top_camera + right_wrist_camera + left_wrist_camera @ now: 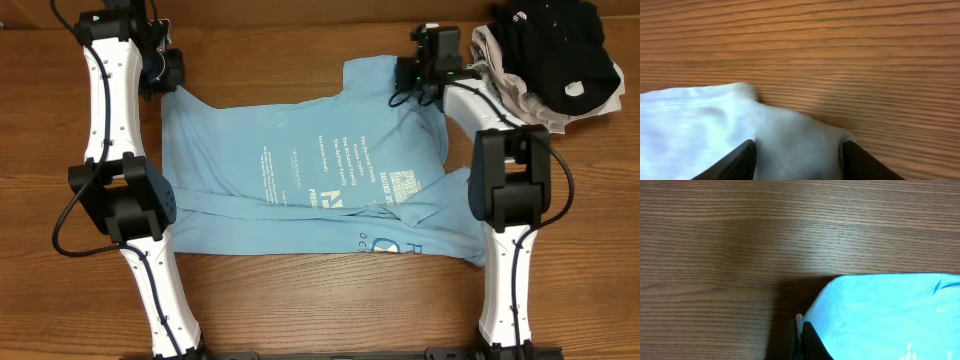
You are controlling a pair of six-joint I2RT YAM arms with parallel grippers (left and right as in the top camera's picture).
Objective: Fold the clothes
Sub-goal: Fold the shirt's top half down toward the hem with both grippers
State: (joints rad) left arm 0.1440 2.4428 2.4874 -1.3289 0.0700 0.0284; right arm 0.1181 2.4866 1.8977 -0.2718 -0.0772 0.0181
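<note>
Right wrist view, bottom edge: right gripper (797, 148) nearest the lens. Its two dark fingers (737, 162) are about half open and closing. A bunched fold of the light blue T-shirt (700, 120) lies between them, not pinched.

Left wrist view, bottom centre: left gripper (801, 330) with jaws clenched on a rounded corner of the shirt. A thin pale edge of cloth shows between the dark fingers.

Overhead: shirt lies spread across the middle of the frame, flat on the wooden table (320, 310), white print up. A band along its lower edge is folded over, rumpled toward the lower right.
- Left gripper sits at the shirt's upper left corner.
- Right gripper sits at its upper right edge.
- Both arms run down the frame along the shirt's sides.

Upper right corner of the frame: black garment (555, 45) heaped on a pale garment (510, 92), near the right gripper.
</note>
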